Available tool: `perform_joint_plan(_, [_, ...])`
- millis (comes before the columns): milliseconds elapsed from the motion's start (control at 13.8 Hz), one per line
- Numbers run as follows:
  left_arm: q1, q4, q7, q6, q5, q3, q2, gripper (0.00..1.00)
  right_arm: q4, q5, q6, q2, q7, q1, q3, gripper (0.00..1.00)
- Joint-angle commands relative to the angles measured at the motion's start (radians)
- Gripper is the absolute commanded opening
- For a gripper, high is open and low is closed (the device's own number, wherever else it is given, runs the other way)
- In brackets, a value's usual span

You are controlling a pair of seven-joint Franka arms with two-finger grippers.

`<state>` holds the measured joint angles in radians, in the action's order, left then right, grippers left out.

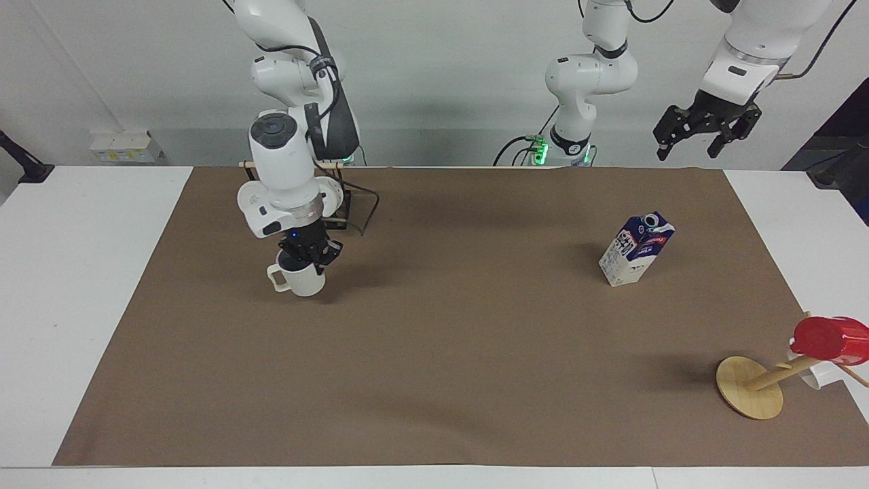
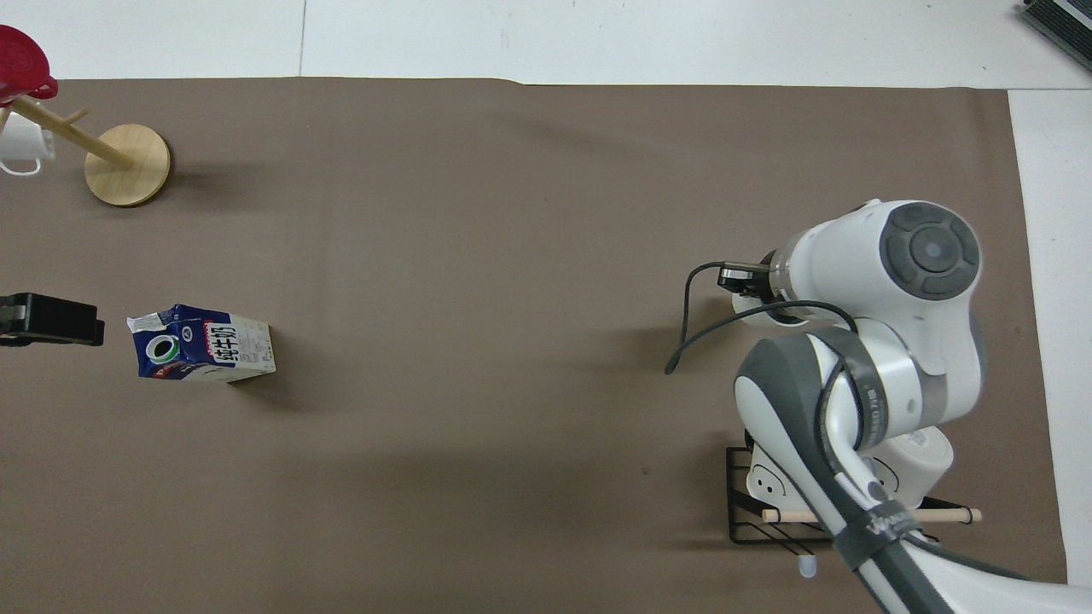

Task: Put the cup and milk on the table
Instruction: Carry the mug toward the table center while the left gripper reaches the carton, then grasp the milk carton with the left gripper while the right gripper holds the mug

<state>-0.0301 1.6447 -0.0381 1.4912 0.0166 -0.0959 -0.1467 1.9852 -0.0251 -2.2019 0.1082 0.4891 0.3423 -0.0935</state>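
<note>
The cream cup [image 1: 299, 279] is upright low over the brown mat [image 1: 441, 339] of the table, in front of the wire rack. Whether its base touches the mat I cannot tell. My right gripper [image 1: 307, 261] comes down from above and is shut on the cup's rim. In the overhead view the right arm hides most of the cup. The milk [image 1: 636, 248] [image 2: 203, 344] stands on the mat toward the left arm's end. My left gripper [image 1: 706, 138] [image 2: 51, 320] hangs open, high over the table's edge beside the milk, and waits.
A black wire rack [image 1: 343, 207] [image 2: 768, 520] holding white mugs stands close to the right arm's base. A wooden mug tree [image 1: 750, 387] [image 2: 128, 162] with a red cup [image 1: 829, 339] stands farther from the robots than the milk.
</note>
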Motion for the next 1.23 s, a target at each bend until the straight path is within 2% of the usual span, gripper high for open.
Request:
perform_joint_plan(0, [0.013, -0.013, -0.014, -0.012, 0.011, 0.008, 0.001, 1.0, -0.091, 0.002, 0.059, 0.04, 0.098, 0.07, 0.0, 0.0])
perform_joint_plan(145, [0.013, -0.013, -0.012, -0.016, 0.011, 0.01, 0.001, 1.0, -0.13, 0.008, 0.079, 0.057, 0.15, 0.116, 0.001, 0.0])
perform_joint_plan(362, [0.019, -0.005, -0.014, -0.019, 0.011, 0.008, -0.002, 1.0, -0.187, 0.008, 0.073, 0.123, 0.282, 0.22, 0.0, 0.0])
perform_joint_plan(652, [0.038, 0.032, -0.061, -0.005, 0.009, -0.005, -0.019, 1.0, -0.19, -0.002, 0.03, 0.194, 0.393, 0.316, 0.0, 0.0])
perform_joint_plan(942, [0.071, 0.07, -0.115, 0.046, 0.008, -0.005, -0.019, 1.0, -0.19, -0.002, -0.054, 0.249, 0.485, 0.365, 0.0, 0.0])
perform_joint_plan(1159, [0.116, 0.098, -0.152, 0.095, 0.006, -0.005, -0.014, 1.0, -0.186, 0.001, -0.081, 0.251, 0.496, 0.366, 0.0, 0.0])
